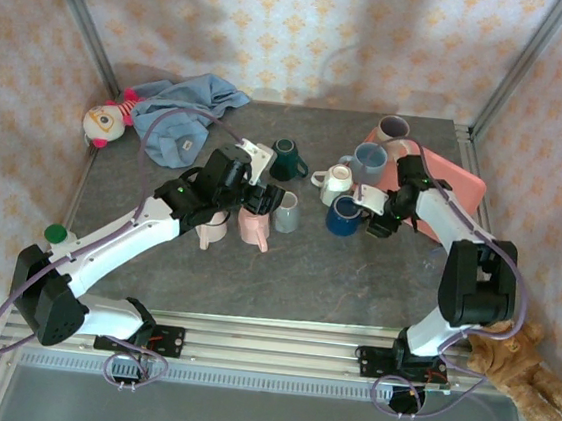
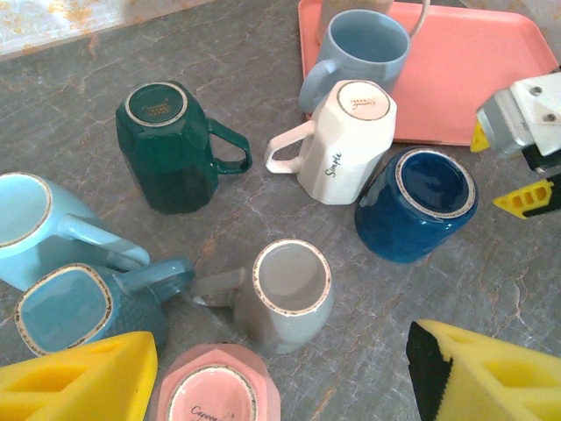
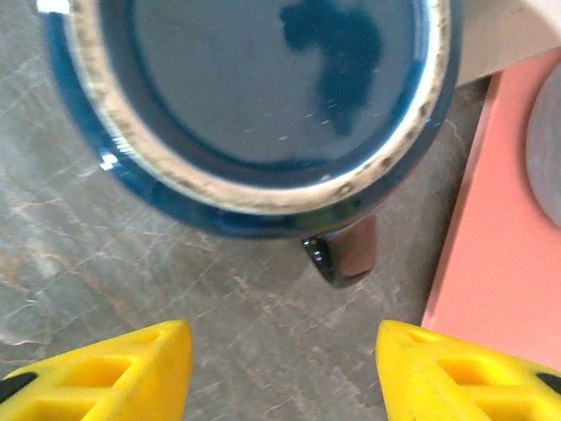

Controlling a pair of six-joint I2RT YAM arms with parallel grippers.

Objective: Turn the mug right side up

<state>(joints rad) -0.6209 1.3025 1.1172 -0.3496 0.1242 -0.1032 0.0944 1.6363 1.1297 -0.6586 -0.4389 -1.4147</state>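
Blue mug (image 3: 263, 96) sits bottom-up, just ahead of the right tool (image 3: 282, 338)
Left tool (image 2: 282, 351) hangs wide open and empty above a pink mug (image 2: 210, 395); its cam catches the blue one ahead and right, a white mug (image 2: 342, 140) right up against it. Right tool's fingers are apart, gripping nothing; its close-up adds the handle (image 3: 344, 254) poking toward the gap, pink tray (image 3: 491, 219) just right.

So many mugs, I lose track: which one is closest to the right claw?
The dark blue mug, upside down on the table beside the pink tray. No other is navy, and its handle points toward the open right gripper.
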